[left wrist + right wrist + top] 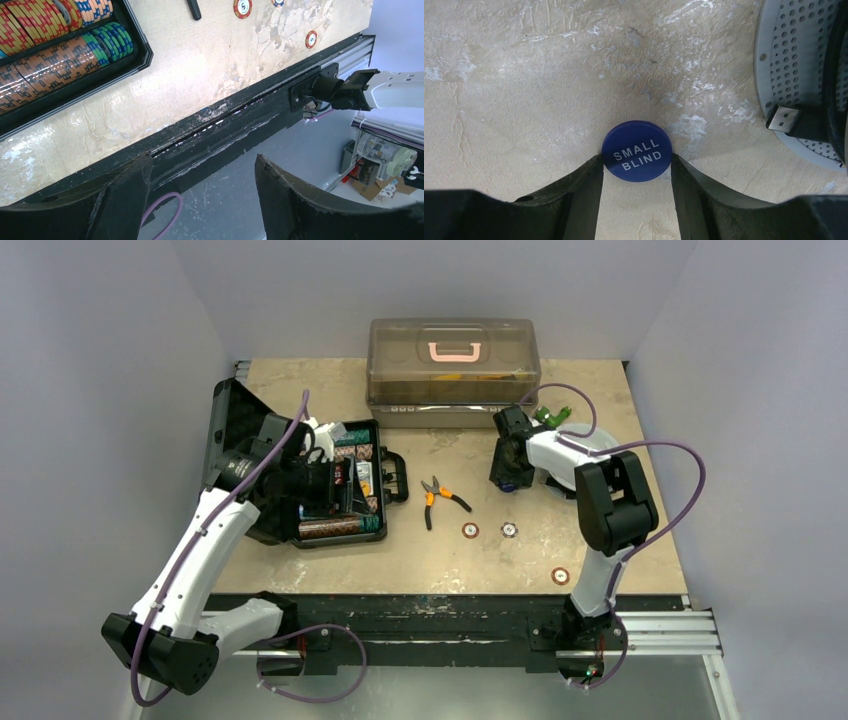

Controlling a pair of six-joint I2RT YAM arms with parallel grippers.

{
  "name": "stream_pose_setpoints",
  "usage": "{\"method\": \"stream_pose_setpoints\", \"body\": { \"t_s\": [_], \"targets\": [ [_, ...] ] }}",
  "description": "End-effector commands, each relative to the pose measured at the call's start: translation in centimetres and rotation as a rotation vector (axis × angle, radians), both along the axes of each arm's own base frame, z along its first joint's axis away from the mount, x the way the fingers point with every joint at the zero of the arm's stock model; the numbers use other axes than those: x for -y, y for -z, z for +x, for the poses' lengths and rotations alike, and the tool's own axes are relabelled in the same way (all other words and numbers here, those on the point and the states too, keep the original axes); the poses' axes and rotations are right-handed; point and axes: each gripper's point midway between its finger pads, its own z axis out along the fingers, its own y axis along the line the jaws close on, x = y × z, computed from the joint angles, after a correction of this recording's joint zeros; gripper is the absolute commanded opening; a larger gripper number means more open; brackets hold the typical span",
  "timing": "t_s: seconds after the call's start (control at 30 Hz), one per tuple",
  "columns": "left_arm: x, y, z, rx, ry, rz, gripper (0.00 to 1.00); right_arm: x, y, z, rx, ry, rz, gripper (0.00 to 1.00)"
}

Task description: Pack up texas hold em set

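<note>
The black poker case [392,480] lies open at the left, its lid [228,425] raised. Rows of chips [50,55] fill its trays. My left gripper [202,162] hovers over the case [325,488], open and empty, and points toward the table's near edge. My right gripper [503,478] is down at the table. Its fingertips [594,167] press both sides of a blue round "SMALL BLIND" button [637,150]. Three loose round chips lie on the table, two in the middle [470,530] [509,530] and one near the front [560,576].
Orange-handled pliers [440,498] lie between the case and the loose chips. A big translucent brown box [453,365] with a pink handle stands at the back. A white perforated disc [794,75] with a USB plug [781,118] sits right of my right gripper.
</note>
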Motion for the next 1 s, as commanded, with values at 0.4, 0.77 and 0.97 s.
{"method": "stream_pose_setpoints", "body": {
  "t_s": [0.4, 0.77, 0.97],
  "targets": [
    [0.5, -1.3, 0.5, 0.041, 0.029, -0.018, 0.73, -0.5, -0.9, 0.8, 0.053, -0.075, 0.013, 0.39],
    [1.0, -1.3, 1.0, 0.03, 0.031, -0.036, 0.73, -1.9, -3.5, -1.1, 0.094, -0.1, 0.07, 0.4],
    [1.1, -1.3, 1.1, 0.025, 0.036, -0.041, 0.73, -1.0, -3.0, 0.4, 0.073, -0.046, 0.023, 0.58]
  ]
}}
